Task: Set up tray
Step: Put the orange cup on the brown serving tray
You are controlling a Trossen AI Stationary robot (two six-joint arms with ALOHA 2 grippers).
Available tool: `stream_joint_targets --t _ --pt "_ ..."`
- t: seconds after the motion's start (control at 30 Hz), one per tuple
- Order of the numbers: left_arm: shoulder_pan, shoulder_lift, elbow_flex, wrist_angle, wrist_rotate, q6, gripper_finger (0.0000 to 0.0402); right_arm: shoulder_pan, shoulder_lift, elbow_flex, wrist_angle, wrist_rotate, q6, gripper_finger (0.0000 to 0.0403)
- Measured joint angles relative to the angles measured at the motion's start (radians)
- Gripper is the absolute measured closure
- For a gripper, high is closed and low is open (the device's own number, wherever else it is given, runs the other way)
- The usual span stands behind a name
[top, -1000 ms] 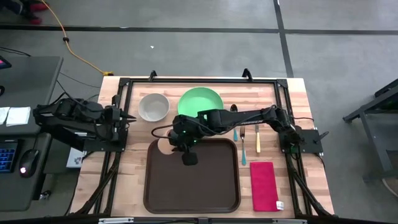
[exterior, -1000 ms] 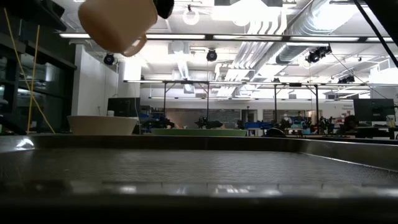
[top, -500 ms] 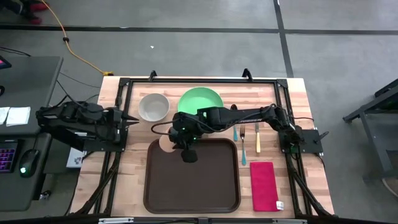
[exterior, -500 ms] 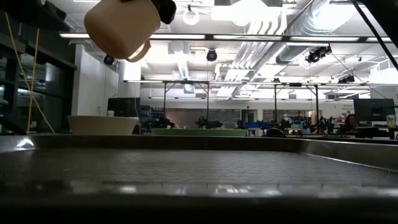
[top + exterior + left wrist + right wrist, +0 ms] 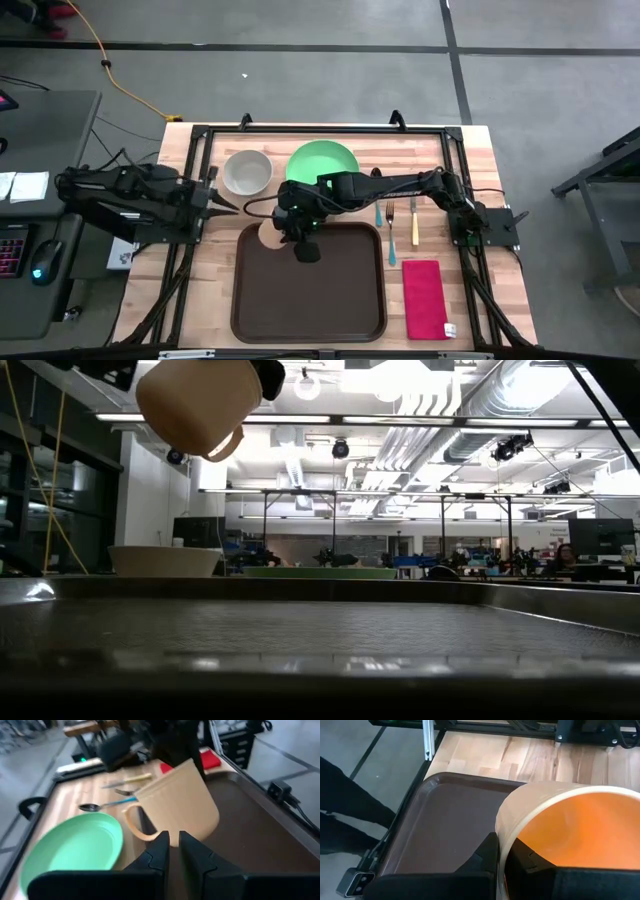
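My right gripper (image 5: 285, 228) reaches across the table and is shut on a tan cup (image 5: 269, 233). The cup hangs above the far left corner of the dark brown tray (image 5: 310, 300). In the low view the cup (image 5: 195, 400) is tilted and well above the tray (image 5: 320, 630), its handle (image 5: 226, 444) pointing down. My left gripper (image 5: 230, 205) is part open, level, and points at the cup from the table's left. Its wrist view shows the cup (image 5: 177, 800) just ahead of its fingers (image 5: 174, 852). My right gripper pinches the cup's wall at the rim (image 5: 504, 836), one finger (image 5: 487, 854) outside and one finger (image 5: 522, 861) inside the orange hollow. The cup is lifted clear of the tray and tilted.
Beyond the tray stand a white bowl (image 5: 246, 172) and a green plate (image 5: 322, 165). A spoon (image 5: 378, 197), fork (image 5: 392, 222) and knife (image 5: 414, 225) lie to the tray's right, and a red napkin (image 5: 425, 298) lies beside its right rim. A black frame borders the table.
My left gripper has moved toward the table's right, nearing the cup. The cup in my right gripper has come down slightly and stays over the tray's far left corner.
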Motion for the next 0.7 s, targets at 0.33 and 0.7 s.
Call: stream_joint_targets --t 0.33,0.7 --pt "0.0 0.13 0.0 0.118 0.092 0.043 0.0328 0.002 0.0 0.0 -0.163 -0.069 -0.032 0.0403" --pt "0.0 0.295 0.0 0.239 0.148 0.065 0.0328 0.002 0.0 0.0 -0.29 -0.076 -0.045 0.0403"
